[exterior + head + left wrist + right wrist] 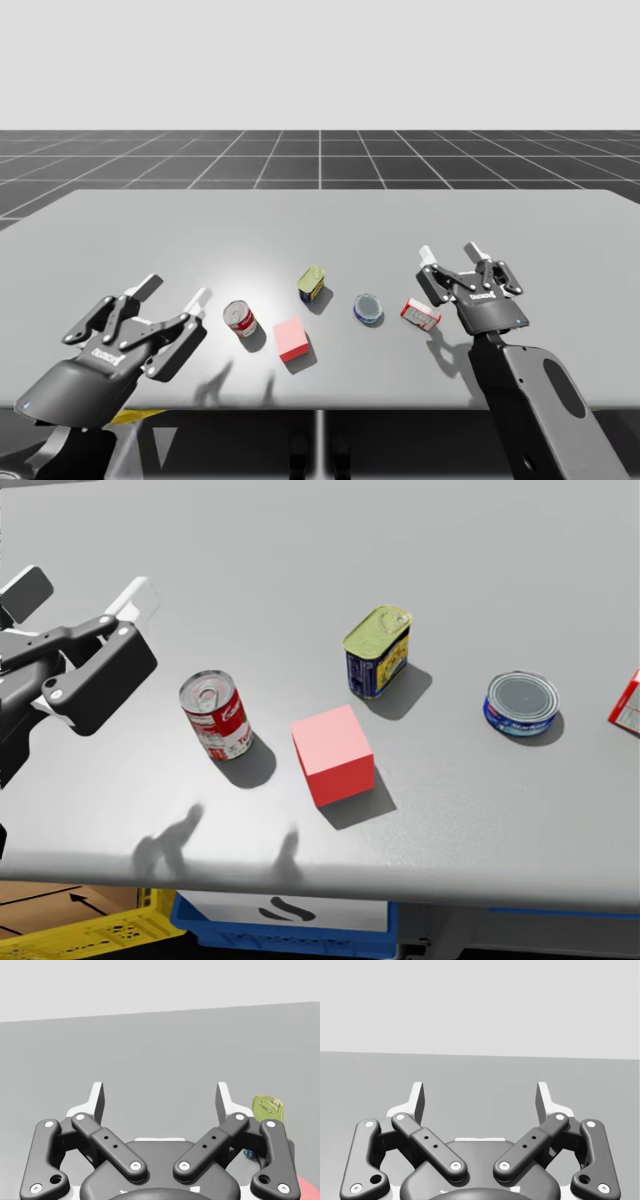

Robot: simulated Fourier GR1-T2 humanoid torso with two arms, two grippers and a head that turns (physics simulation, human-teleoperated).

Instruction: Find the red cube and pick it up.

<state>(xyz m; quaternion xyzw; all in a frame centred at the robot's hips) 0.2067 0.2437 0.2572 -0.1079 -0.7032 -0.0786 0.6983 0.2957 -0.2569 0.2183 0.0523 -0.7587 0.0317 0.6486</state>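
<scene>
Red cube (333, 754) rests on the worktop (320, 215) close to its near edge, somewhat toward the left edge, touching nothing. Red-and-white can (215, 715) stands just beside it on the left-edge side, with a yellow-lidded blue tin (378, 651) just beyond. Left jaws and right jaws both released, empty, well apart from the cube.

In the head view the frame's edge cuts off the small red-and-white box (628, 702). In the left wrist view the linkage of my left jaws hides the lower part of the yellow-green rectangular tin (267, 1109), and the red cube (310, 1190) shows as a mere corner beside them.
</scene>
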